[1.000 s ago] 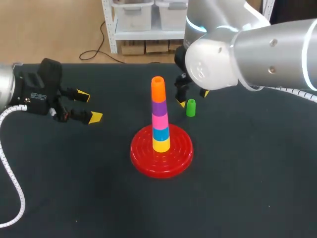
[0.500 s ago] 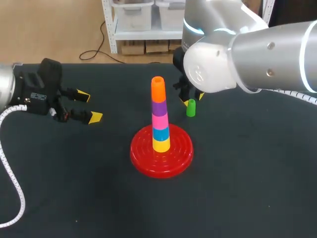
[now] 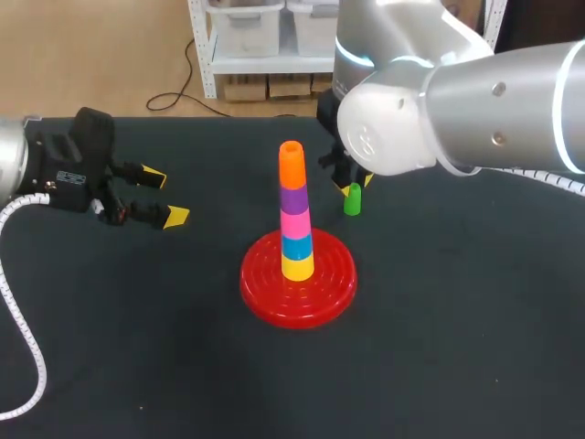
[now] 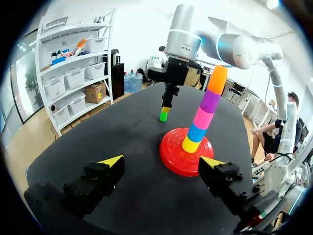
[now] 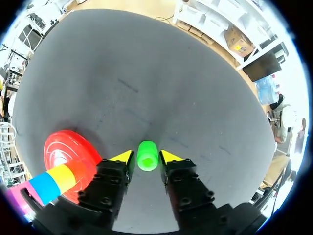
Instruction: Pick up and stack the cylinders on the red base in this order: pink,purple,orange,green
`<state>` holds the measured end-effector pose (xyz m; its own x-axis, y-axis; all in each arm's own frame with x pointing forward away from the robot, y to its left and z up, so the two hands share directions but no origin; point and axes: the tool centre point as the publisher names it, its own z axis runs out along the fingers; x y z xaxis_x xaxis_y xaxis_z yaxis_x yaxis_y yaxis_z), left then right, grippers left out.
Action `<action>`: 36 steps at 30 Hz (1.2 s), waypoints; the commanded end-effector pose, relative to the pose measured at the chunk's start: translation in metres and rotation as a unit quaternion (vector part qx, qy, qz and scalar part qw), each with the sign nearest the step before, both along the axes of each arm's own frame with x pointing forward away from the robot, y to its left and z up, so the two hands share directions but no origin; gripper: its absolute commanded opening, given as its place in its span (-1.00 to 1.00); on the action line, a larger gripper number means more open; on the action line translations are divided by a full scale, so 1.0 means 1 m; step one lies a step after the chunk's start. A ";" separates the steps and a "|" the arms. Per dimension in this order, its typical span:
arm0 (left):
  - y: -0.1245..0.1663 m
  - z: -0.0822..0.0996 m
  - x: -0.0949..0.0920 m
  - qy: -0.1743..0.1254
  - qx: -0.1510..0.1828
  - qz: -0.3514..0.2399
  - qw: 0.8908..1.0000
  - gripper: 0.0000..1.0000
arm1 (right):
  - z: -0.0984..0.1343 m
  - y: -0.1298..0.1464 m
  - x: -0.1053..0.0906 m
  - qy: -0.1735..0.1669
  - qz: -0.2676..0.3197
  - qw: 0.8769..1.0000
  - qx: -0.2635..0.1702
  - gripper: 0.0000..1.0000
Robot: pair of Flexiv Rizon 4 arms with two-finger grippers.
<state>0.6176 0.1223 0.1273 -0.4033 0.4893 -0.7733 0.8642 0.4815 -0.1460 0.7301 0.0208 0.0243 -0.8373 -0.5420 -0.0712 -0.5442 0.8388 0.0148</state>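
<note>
Light is being reflected off the glossy, ridged plastic of the red base (image 3: 297,279) at the frame's centre. The stacked cylinders (image 3: 292,215) and the green cylinder (image 3: 352,199) are being shown as smooth, faintly shiny plastic. The table (image 3: 457,347) is being covered by a matt black, cloth-like surface. Highlights are being carried by the polished silver-grey shell of the right arm (image 3: 475,101) at the upper right. At the left, the housing of the left gripper (image 3: 164,196) is being seen as matt black.

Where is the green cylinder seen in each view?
Head view: green cylinder stands behind the red base, toward the right.
Left wrist view: green cylinder stands past the red base.
Right wrist view: green cylinder between the fingers of the right gripper.
Shared landmark: red base.
</note>
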 end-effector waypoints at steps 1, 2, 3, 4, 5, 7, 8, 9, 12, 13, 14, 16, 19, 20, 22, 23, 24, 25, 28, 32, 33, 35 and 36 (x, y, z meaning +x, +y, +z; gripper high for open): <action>0.001 -0.002 -0.001 -0.003 -0.004 0.000 1.000 1.00 | -0.001 -0.001 -0.002 -0.003 0.000 1.000 0.001 -0.36; 0.001 -0.002 -0.001 -0.003 -0.004 0.000 1.000 1.00 | -0.002 0.000 -0.003 -0.002 -0.001 1.000 0.001 -0.37; 0.001 -0.002 -0.001 -0.003 -0.004 0.000 1.000 1.00 | -0.002 -0.001 -0.003 -0.002 -0.001 1.000 0.001 -0.39; 0.001 -0.002 -0.001 -0.003 -0.004 0.000 1.000 1.00 | -0.002 -0.001 -0.003 -0.002 -0.001 1.000 0.001 -0.40; 0.001 -0.002 -0.001 -0.003 -0.004 0.000 1.000 1.00 | -0.002 -0.001 -0.003 -0.002 -0.002 1.000 0.001 -0.40; 0.001 -0.002 -0.001 -0.003 -0.004 0.000 1.000 1.00 | -0.002 -0.001 -0.003 -0.002 -0.002 1.000 0.001 -0.44; 0.001 -0.002 -0.001 -0.003 -0.004 0.000 1.000 1.00 | -0.002 -0.001 -0.003 -0.002 -0.003 1.000 0.001 -0.47; 0.001 -0.002 -0.001 -0.003 -0.004 0.000 1.000 1.00 | -0.002 -0.001 -0.003 -0.002 -0.003 1.000 0.001 -0.53; 0.001 -0.002 -0.001 -0.003 -0.004 0.000 1.000 1.00 | -0.002 -0.002 -0.003 -0.003 -0.005 1.000 0.001 -1.00; 0.001 -0.002 -0.001 -0.003 -0.004 0.000 1.000 1.00 | -0.002 -0.002 -0.004 -0.004 -0.003 1.000 0.001 -1.00; 0.001 -0.002 -0.001 -0.003 -0.004 0.000 1.000 1.00 | -0.001 -0.002 -0.005 -0.004 -0.002 1.000 0.002 -1.00; 0.001 -0.002 -0.001 -0.003 -0.004 0.000 1.000 1.00 | 0.004 -0.001 -0.006 -0.006 0.001 1.000 0.003 -1.00; 0.001 -0.002 -0.001 -0.003 -0.004 0.000 1.000 1.00 | 0.016 -0.002 -0.004 -0.009 0.003 1.000 0.005 -1.00; 0.001 -0.002 -0.001 -0.003 -0.004 0.000 1.000 1.00 | 0.021 -0.001 -0.003 -0.011 0.006 1.000 0.006 -1.00; 0.001 -0.002 -0.001 -0.003 -0.004 0.000 1.000 1.00 | 0.036 0.000 -0.001 -0.014 0.015 1.000 0.012 -1.00; 0.001 -0.002 -0.001 -0.003 -0.004 0.000 1.000 1.00 | 0.045 0.001 0.000 -0.014 0.021 1.000 0.018 -1.00; 0.001 -0.002 -0.001 -0.003 -0.004 0.000 1.000 1.00 | 0.055 0.003 0.002 -0.015 0.027 0.999 0.023 -1.00; 0.001 -0.002 -0.001 -0.003 -0.004 0.000 1.000 1.00 | 0.065 0.004 0.004 -0.016 0.031 0.999 0.029 -1.00; 0.001 -0.002 -0.001 -0.003 -0.004 0.000 1.000 1.00 | 0.099 0.009 0.007 -0.020 0.048 0.998 0.046 -1.00; 0.001 -0.002 -0.001 -0.003 -0.004 0.000 1.000 1.00 | 0.141 0.017 0.006 -0.020 0.076 0.995 0.068 -1.00; 0.001 -0.002 -0.001 -0.003 -0.004 0.000 1.000 1.00 | 0.151 0.019 0.005 -0.024 0.083 0.994 0.071 -1.00; 0.001 -0.002 -0.001 -0.003 -0.004 0.000 1.000 1.00 | 0.173 0.024 0.002 -0.031 0.095 0.992 0.077 -1.00; 0.001 -0.002 -0.001 -0.003 -0.004 0.000 1.000 1.00 | 0.182 0.026 0.001 -0.035 0.100 0.991 0.079 -1.00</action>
